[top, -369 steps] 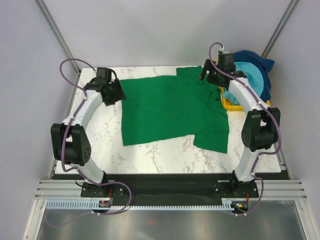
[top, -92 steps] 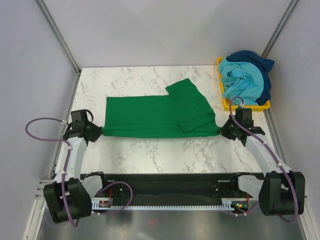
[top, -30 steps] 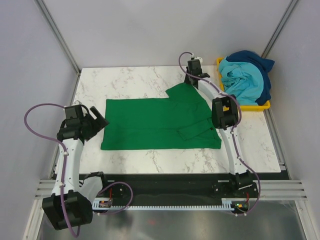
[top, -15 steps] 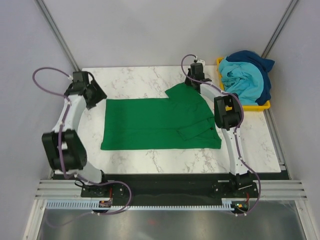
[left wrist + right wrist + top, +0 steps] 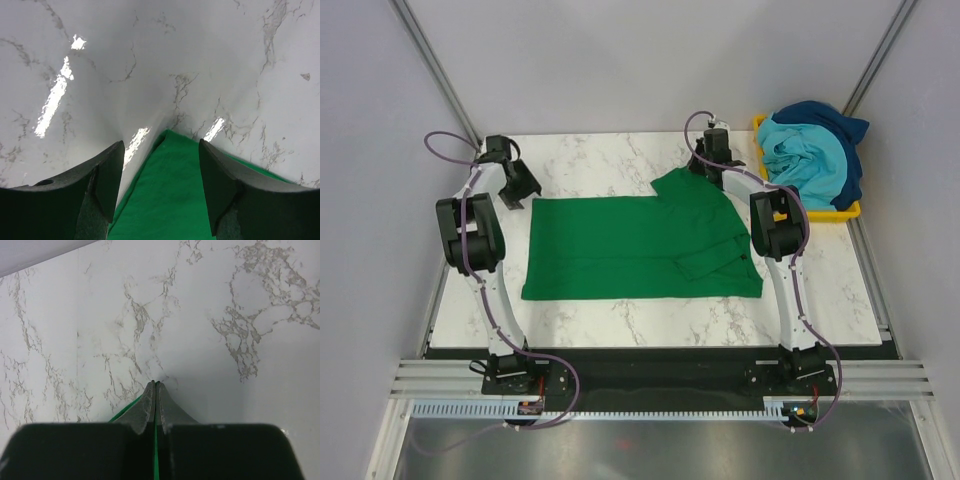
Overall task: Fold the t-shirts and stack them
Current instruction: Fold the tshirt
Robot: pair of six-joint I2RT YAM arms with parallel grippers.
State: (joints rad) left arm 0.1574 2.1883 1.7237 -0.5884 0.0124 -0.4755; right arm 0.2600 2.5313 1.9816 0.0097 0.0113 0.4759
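Far across the white marble worktop (image 5: pixel 600 160), the right claw (image 5: pixel 155 385) grips the green cotton t-shirt (image 5: pixel 620 245); the left claw (image 5: pixel 161 150), open astride its corner, should close low first.

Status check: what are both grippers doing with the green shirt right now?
Left gripper open, straddling the green shirt's far left corner. Right gripper shut on its far right edge. Nothing lying on the shirt.

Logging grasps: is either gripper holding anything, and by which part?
Right gripper pinches the green t-shirt at its far sleeve edge; left gripper is open above a shirt corner, holding nothing.
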